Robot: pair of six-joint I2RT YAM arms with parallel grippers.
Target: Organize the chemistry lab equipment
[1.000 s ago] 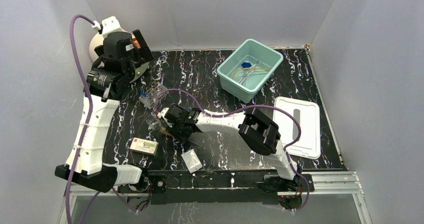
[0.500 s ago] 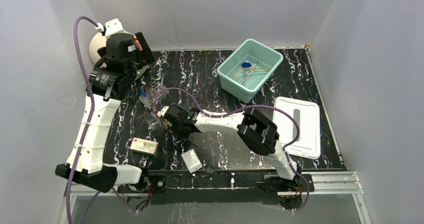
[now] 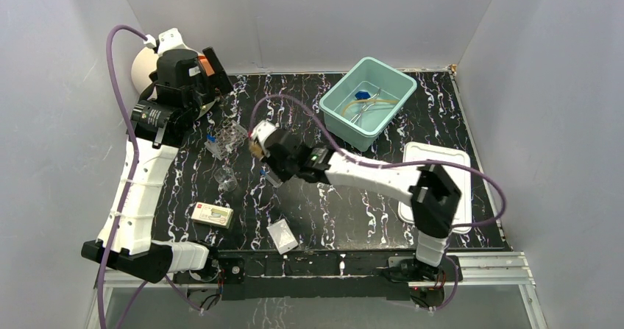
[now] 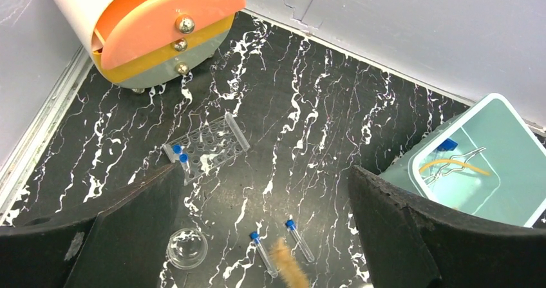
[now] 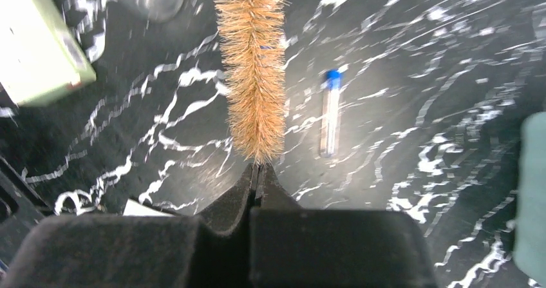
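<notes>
My right gripper (image 5: 256, 169) is shut on the stem of a tan bristle brush (image 5: 251, 69), held above the black marbled table. From above, that gripper (image 3: 259, 152) hangs right of the clear rack (image 3: 229, 134). The brush tip (image 4: 288, 267) hovers between two blue-capped test tubes (image 4: 301, 238). A small glass beaker (image 3: 226, 179) stands left of them. My left gripper (image 4: 265, 172) is open and empty, raised at the back left (image 3: 212, 70). The teal tub (image 3: 335, 112) holds metal clamps with blue parts and a tan tube (image 3: 366, 104).
A round white device with an orange face (image 4: 161, 30) sits in the back left corner. A flat white lid (image 3: 438, 185) lies at the right. A labelled box (image 3: 212, 214) and a white packet (image 3: 282, 235) lie near the front edge.
My right gripper has shut on the brush and lifted it up and back, away from the beaker. The left arm has barely moved.
</notes>
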